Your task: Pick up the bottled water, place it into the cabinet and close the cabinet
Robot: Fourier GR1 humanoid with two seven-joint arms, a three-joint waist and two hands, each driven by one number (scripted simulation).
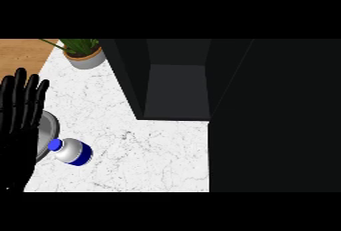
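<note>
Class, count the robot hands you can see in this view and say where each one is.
1. The left hand rests open at the view's left edge, fingers up, beside the bottled water on the counter. The right hand is not in view.

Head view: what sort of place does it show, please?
Probably a kitchen counter: a white marble-patterned countertop, a dark open cabinet standing on it, and a small clear water bottle with a blue cap beside a grey round metal dish.
</note>
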